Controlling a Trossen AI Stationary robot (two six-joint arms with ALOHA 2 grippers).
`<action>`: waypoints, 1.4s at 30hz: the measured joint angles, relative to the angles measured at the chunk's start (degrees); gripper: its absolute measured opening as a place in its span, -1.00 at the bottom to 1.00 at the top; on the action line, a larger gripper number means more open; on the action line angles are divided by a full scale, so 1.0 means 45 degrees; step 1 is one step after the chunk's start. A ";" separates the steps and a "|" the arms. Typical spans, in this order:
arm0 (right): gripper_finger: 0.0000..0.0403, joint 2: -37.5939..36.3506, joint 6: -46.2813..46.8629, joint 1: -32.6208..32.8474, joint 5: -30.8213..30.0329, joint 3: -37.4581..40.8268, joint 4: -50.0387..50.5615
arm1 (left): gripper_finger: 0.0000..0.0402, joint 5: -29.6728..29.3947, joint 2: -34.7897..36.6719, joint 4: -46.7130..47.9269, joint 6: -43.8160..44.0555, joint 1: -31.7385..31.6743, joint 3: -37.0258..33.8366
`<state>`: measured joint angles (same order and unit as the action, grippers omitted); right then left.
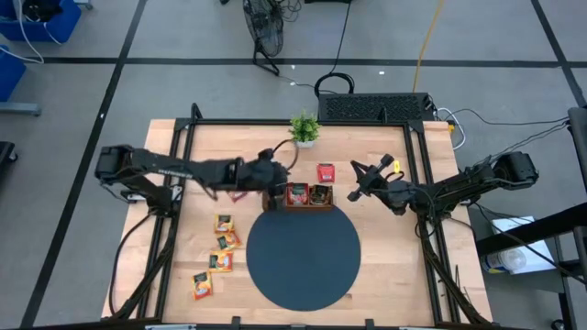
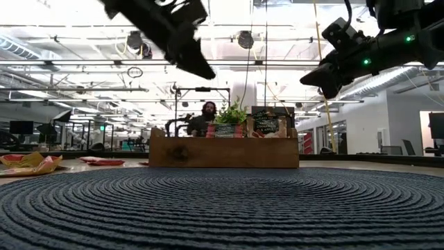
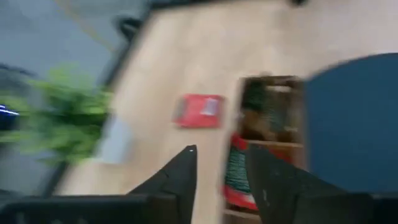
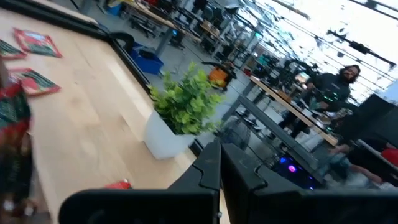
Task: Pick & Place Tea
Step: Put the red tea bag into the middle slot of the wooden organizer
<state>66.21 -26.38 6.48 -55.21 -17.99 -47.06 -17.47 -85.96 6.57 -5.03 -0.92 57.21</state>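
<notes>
Two grippers: left gripper [image 1: 271, 174] above the tray's left end, fingers apart with nothing between them; right gripper [image 1: 354, 193] just right of the tray, fingers pressed together, empty, waiting.
Tray [image 1: 274, 200]: brown wood, at the far edge of the round mat [image 1: 304, 257]; sachets already standing in its compartments.
Loose tea: four yellow-orange sachets [image 1: 223, 223] in a ragged line on the bare wood left of the mat, toward the near left from the left gripper; one red sachet [image 1: 326, 172] beyond the tray, between the two grippers.
Nearer arm: left, judged, for the yellow-orange group; red sachet closer to the right.
Long axis: none, sachets roughly square.
Surface: pale wooden table [image 1: 401, 281], potted plant [image 1: 304, 128] at its far edge.
Room: open workshop, a person seated behind the tray in the low view.
</notes>
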 joint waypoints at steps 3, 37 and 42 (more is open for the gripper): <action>-1.00 0.0002 0.0178 0.0000 -0.0025 0.0026 0.0087 | -0.53 0.2209 -0.0591 0.2054 0.0201 -0.0285 0.1422; -1.00 -0.0022 -0.0338 0.0000 0.0005 0.1260 -0.2060 | -1.00 0.4265 -0.5790 0.5177 -0.0866 -0.0722 0.4241; -1.00 -0.0022 -0.0338 0.0000 0.0036 0.1260 -0.2061 | -1.00 0.4650 -0.6127 0.5053 -0.0761 -0.0746 0.4255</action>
<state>66.11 -27.90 6.48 -55.05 -12.32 -56.34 3.46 -113.53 29.31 -8.46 -4.27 76.35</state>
